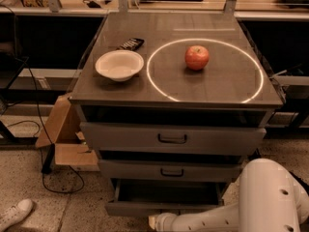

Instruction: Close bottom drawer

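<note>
The bottom drawer [135, 209] of the grey cabinet stands partly pulled out, and its dark inside [166, 192] shows. Its handle is hidden. My white arm [212, 219] reaches in from the lower right, low along the drawer's front. My gripper [155, 222] is at the arm's left end, right against the middle of the drawer front at the bottom edge of the view. The middle drawer [171, 170] and the top drawer [172, 138] above it are shut.
On the cabinet top sit a white bowl [119, 65], a red apple [197, 57] inside a lit ring, and a dark remote-like object [130, 43]. An open cardboard box [65, 137], a cable and a white shoe [14, 214] lie on the floor at left.
</note>
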You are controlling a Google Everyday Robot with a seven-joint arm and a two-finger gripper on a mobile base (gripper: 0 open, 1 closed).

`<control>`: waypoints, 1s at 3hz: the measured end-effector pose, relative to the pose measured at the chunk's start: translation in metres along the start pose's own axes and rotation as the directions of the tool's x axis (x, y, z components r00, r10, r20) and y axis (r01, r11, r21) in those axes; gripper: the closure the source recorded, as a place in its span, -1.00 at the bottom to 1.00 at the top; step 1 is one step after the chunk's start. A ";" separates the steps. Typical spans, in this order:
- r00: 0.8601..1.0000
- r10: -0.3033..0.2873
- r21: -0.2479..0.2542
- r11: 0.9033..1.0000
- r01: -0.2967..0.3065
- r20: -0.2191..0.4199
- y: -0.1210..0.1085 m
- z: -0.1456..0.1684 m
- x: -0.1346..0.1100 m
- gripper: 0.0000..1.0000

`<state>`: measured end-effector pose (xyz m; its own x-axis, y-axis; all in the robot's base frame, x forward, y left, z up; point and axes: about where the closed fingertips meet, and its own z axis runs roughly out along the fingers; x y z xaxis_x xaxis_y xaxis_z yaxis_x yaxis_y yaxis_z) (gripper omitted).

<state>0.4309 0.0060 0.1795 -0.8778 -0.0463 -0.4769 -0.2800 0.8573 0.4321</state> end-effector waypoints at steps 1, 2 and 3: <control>0.999 0.008 0.021 1.000 -0.009 0.044 -0.004 0.008 -0.020 1.00; 0.999 0.004 0.023 1.000 -0.005 0.051 -0.002 0.013 -0.033 1.00; 0.998 0.002 0.023 1.000 -0.003 0.057 -0.001 0.013 -0.035 1.00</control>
<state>0.4668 0.0139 0.1859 -0.8545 -0.0154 -0.5192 -0.2682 0.8691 0.4156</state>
